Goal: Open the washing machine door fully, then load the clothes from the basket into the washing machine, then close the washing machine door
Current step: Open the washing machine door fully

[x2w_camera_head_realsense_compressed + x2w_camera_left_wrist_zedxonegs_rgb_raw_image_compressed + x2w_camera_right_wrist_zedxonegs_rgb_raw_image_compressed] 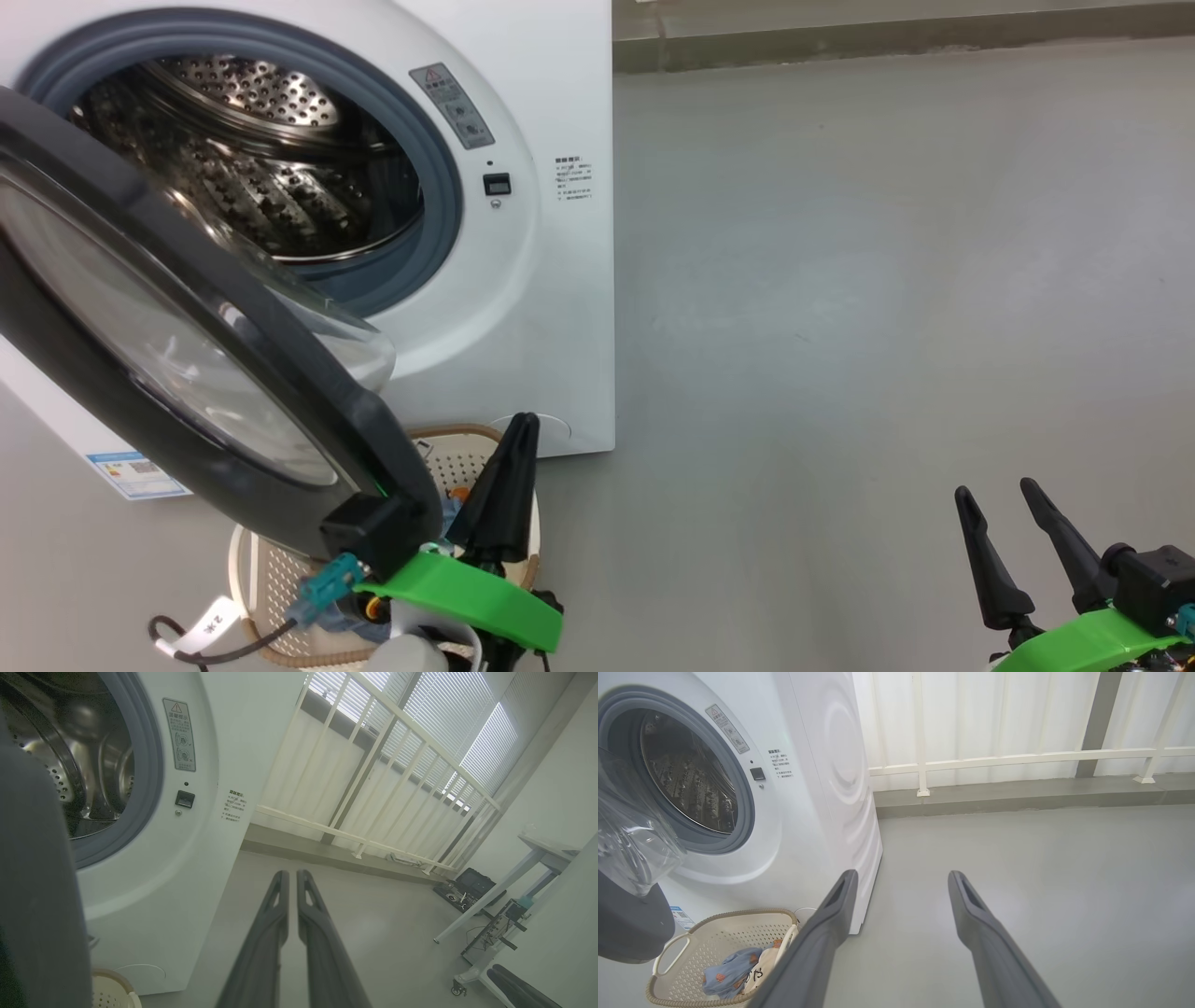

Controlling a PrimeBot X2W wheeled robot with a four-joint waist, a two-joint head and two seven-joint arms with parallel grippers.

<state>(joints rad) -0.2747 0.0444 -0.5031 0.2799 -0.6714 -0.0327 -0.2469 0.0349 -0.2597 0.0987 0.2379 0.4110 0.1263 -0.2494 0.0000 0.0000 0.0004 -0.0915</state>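
Grey floor (887, 280), white washing machine (560, 308) at its left edge, door (140, 355) standing open, basket (724, 933) of clothes (728, 975) beneath door, left fingers (504, 495) pressed together, right fingers (985, 560) spread, holding nothing.

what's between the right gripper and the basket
Bare grey floor, in the head view; nearer the basket, the shut left gripper crosses its right rim in that view.

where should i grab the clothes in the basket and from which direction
Probably pinch the bunched fold where the blue and cream clothes meet, coming straight down from above: the basket walls close off every side. Keep to the end away from the washing machine door, whose rim hangs close by the other end. The open right tool suits that side.
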